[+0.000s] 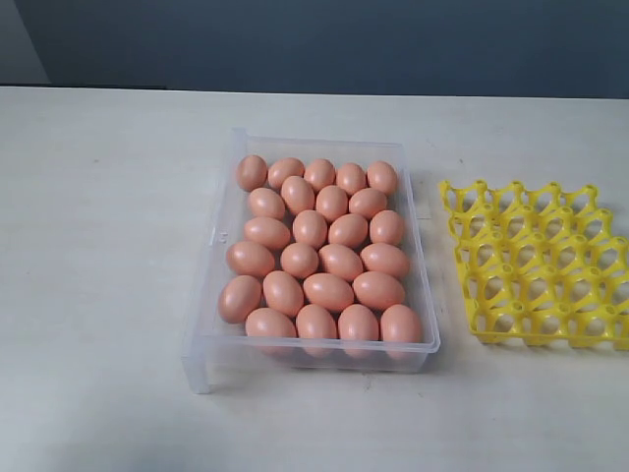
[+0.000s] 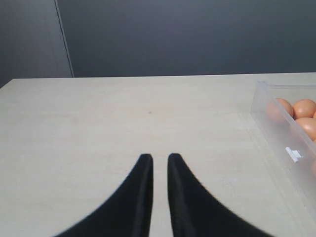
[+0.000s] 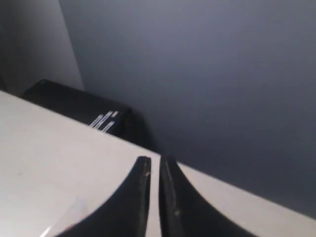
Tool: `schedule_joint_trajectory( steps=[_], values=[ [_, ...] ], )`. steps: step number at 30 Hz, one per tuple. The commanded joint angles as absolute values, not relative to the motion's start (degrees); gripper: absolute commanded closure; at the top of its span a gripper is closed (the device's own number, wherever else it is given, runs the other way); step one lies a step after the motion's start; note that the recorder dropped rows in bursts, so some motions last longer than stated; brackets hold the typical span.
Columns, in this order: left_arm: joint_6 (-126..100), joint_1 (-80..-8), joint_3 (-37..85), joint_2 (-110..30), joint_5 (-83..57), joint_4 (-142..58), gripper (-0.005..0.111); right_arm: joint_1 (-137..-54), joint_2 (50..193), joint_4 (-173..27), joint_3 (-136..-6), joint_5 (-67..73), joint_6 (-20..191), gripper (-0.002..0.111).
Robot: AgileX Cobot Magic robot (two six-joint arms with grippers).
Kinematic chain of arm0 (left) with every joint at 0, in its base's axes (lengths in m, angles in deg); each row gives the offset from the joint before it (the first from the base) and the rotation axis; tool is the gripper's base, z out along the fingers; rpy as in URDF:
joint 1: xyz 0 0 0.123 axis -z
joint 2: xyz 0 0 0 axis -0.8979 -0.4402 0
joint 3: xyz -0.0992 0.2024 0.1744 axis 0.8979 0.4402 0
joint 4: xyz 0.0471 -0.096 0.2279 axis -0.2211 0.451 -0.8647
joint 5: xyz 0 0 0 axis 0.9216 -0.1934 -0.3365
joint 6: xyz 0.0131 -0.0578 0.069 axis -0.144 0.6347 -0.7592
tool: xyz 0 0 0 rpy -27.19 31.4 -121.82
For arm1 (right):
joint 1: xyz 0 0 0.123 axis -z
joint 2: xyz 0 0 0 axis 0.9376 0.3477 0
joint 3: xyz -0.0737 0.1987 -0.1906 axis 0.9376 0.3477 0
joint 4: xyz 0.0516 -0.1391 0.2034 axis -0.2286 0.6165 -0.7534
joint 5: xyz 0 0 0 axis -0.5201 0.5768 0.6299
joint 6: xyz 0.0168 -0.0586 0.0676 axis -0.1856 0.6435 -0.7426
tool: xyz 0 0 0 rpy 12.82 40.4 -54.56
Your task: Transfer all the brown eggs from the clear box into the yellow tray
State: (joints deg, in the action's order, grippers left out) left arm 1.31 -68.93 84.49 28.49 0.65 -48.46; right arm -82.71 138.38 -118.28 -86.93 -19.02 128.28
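Pale matte tabletop (image 1: 98,295) under clear box (image 1: 208,265), dark grey wall (image 1: 344,44) behind

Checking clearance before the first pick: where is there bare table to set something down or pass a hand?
Widest bare table lies left of the clear box; a narrower strip runs between box and yellow tray, and bands run in front and behind. Crowded: the brown eggs fill the box. The tray's cups are empty.

brown eggs (image 1: 329,290) all inside the clear box (image 1: 208,295), yellow tray (image 1: 531,340) just beside
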Motion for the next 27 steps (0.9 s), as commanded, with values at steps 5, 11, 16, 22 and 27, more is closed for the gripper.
schedule_joint_trajectory(
  steps=[5,11,16,22,27],
  values=[
    [1.36,-68.90,84.79,28.44,0.48,-48.71,0.095,-83.27,138.93,-83.05,-87.95,-9.16,121.33,0.109],
    [1.36,-68.90,84.79,28.44,0.48,-49.85,0.095,-78.56,139.62,-68.72,-87.95,-12.05,103.55,0.109],
    [1.36,-68.90,84.79,28.44,0.48,-49.85,0.095,-74.22,142.17,-66.96,-87.95,-28.33,93.44,0.109],
    [1.36,-68.90,84.79,28.44,0.48,-49.85,0.095,-75.63,143.30,-81.03,-87.95,-33.74,103.77,0.108],
    [1.36,-68.90,84.79,28.44,0.48,-49.85,0.095,-79.91,144.93,-88.10,-87.95,-33.84,107.56,0.086]
  ],
)
